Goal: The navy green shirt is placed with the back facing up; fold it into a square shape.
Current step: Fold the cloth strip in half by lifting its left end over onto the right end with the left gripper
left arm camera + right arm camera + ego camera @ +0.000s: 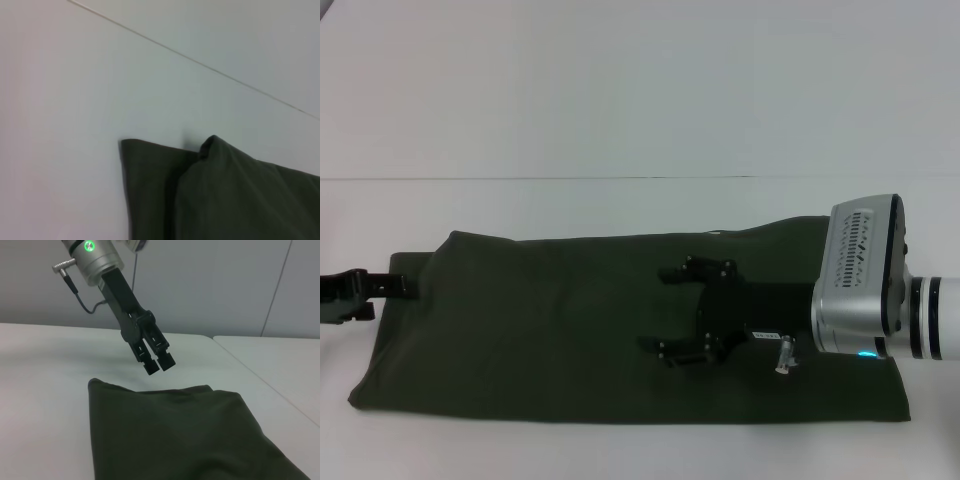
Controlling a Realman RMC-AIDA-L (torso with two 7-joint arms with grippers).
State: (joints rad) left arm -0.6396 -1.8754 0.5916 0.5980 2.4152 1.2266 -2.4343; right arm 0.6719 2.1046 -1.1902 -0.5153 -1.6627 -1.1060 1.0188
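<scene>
A navy green shirt (570, 330) lay flat on a white table (620, 120), folded into a long dark band running across the robot's front, plain side up, no lettering showing. Its left end had a small flap (150, 185) sticking out under the upper layer. A thin seam line (520, 178) crossed the tabletop beyond the cloth. Behind the table stood a pale grey wall (210, 285) with panel joints.

The right gripper (670, 310) hovered over the right half of the shirt, reaching toward the left, its black fingers (695, 270) spread wide apart with nothing between them. The left gripper (159, 363) hung just above the shirt's left end near the far corner, its fingers drawn close together and empty, not touching the cloth as far as could be seen.
</scene>
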